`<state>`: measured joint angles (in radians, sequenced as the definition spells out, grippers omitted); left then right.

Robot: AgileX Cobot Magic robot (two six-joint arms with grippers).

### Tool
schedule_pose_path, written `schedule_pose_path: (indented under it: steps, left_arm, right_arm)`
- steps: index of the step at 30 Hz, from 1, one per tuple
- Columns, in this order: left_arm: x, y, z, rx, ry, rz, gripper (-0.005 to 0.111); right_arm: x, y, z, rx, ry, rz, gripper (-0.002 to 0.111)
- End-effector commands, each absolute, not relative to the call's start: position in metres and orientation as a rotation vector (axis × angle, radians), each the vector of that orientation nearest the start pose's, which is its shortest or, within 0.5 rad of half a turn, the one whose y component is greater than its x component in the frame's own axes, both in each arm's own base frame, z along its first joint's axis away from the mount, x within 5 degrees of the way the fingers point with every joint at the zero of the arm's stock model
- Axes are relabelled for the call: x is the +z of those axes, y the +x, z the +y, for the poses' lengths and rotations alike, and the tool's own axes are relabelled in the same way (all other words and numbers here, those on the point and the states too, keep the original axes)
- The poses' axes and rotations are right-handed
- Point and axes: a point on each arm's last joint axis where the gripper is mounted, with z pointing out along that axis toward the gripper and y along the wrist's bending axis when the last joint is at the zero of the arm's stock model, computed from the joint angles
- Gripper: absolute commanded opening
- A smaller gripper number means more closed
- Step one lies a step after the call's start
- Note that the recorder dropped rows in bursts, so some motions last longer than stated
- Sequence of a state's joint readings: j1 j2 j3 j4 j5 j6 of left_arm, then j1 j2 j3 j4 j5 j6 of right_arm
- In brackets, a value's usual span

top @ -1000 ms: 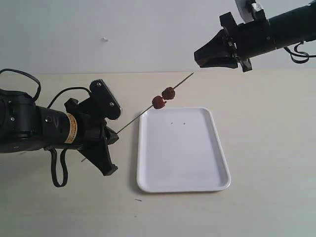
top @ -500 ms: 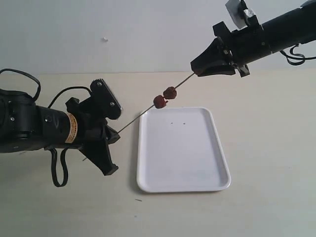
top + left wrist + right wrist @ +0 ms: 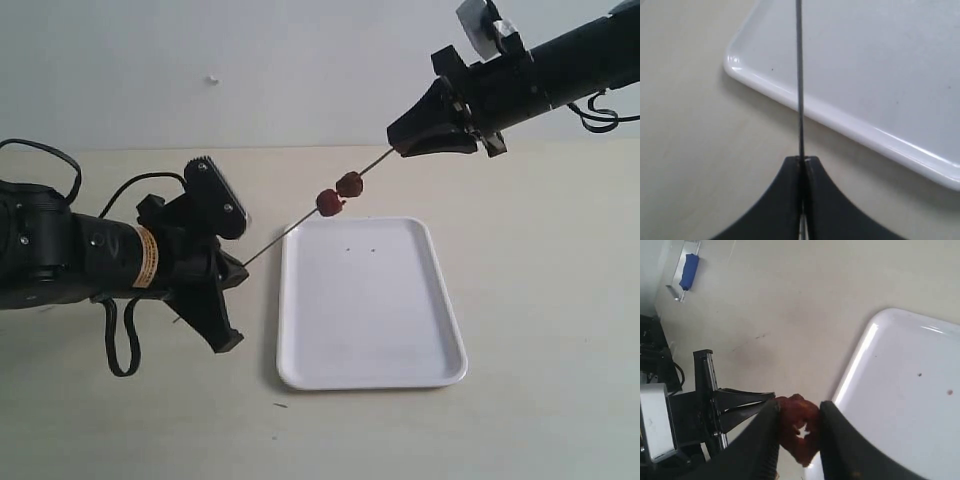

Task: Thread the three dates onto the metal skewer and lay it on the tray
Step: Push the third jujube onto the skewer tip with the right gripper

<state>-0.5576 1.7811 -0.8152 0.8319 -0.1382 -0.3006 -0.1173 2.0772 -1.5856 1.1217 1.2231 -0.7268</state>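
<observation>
My left pincer [image 3: 801, 160] looks matt black plastic; the skewer [image 3: 799, 75] is smooth grey metal, the tray [image 3: 840, 118] glossy, the dates [image 3: 328, 202] wrinkled.

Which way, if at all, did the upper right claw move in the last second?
Yes. The right gripper tipped down toward the tray, its tip now meeting the metal skewer's far end.

two red dates [image 3: 328, 202] threaded on slanted skewer [image 3: 275, 240], near white tray [image 3: 370, 310].

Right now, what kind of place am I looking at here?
Probably a robot test bench, not a kitchen: a plain beige table against a blank wall, with a black left arm and right arm handling a skewer over a tray.
</observation>
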Motion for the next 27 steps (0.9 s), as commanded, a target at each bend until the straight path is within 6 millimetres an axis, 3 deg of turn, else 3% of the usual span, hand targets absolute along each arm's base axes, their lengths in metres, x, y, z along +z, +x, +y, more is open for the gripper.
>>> schedule_pose_path:
  steps: [1, 11, 24, 27]
  left_arm:
    - [0.151, 0.282, -0.191, -0.182, 1.258, 1.939, 0.000]
    - [0.147, 0.295, -0.203, -0.290, 1.114, 1.989, 0.000]
    - [0.146, 0.295, -0.210, -0.378, 1.095, 1.941, 0.000]
    - [0.146, 0.295, -0.210, -0.378, 1.095, 1.941, 0.000]
  right_arm:
    - [0.233, 0.432, 0.029, 1.324, -0.179, 2.409, 0.027]
    - [0.235, 0.432, 0.039, 1.356, -0.195, 2.385, 0.027]
    - [0.236, 0.432, 0.045, 1.368, -0.223, 2.365, 0.027]
    - [0.236, 0.432, 0.045, 1.365, -0.229, 2.363, 0.037]
